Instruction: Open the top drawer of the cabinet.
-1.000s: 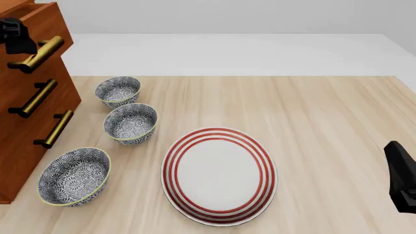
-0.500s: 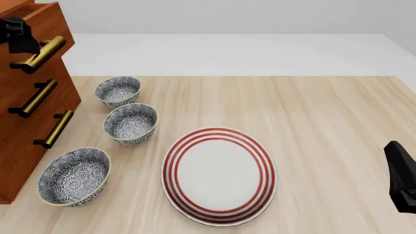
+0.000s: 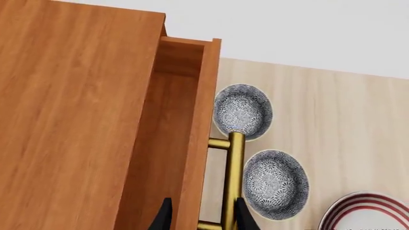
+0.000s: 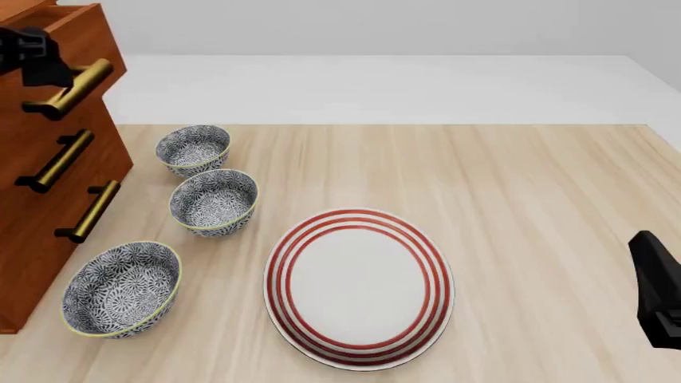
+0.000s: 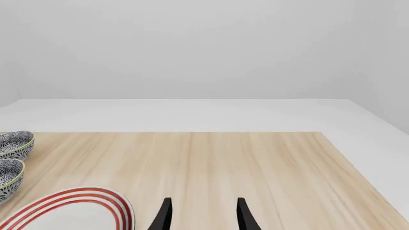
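Observation:
The cabinet (image 4: 43,215) stands at the table's far left, reddish-brown wood with three brass handles. Its top drawer (image 4: 88,38) is pulled out a little; the left wrist view looks down into the gap of the top drawer (image 3: 185,143) beside the cabinet top (image 3: 70,120). My left gripper (image 4: 37,56) is at the top brass handle (image 4: 75,86). Its fingers straddle the drawer front and the handle (image 3: 233,182), standing wide apart around them, left gripper (image 3: 203,218). My right gripper (image 4: 659,291) hangs at the right edge, open and holding nothing, also right gripper (image 5: 203,215).
Three patterned bowls (image 4: 193,149), (image 4: 214,201), (image 4: 121,288) line up just right of the cabinet, below the handles. A red-ringed plate (image 4: 359,287) lies mid-table. The two lower drawers' handles (image 4: 59,159) stick out toward the bowls.
The top handle and my left gripper have shifted slightly right, away from the cabinet body, so the top drawer has come out a bit. The right arm has not moved.

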Controlling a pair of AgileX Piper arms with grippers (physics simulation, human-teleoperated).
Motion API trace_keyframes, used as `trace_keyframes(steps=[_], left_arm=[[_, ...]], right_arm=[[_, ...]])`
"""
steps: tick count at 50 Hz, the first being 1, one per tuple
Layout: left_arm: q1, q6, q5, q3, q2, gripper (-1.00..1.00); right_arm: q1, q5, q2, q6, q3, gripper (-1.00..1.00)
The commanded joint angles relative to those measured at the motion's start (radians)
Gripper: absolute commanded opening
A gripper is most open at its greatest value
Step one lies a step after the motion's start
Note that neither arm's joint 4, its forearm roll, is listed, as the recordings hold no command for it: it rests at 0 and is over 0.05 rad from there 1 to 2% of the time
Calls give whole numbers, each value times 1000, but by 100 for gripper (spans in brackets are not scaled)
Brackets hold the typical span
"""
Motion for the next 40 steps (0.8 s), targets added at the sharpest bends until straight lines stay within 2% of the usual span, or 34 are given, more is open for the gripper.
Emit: trace_keyframes(steps=[1,26,40], left_arm=[[-15,-1,-2,27,36,100],[-39,-4,5,25,32,100],[-46,25,29,-13,54,100]], right_arm=[[0,0,0,0,0,100],[0,0,0,0,0,100],[0,0,0,0,0,100]])
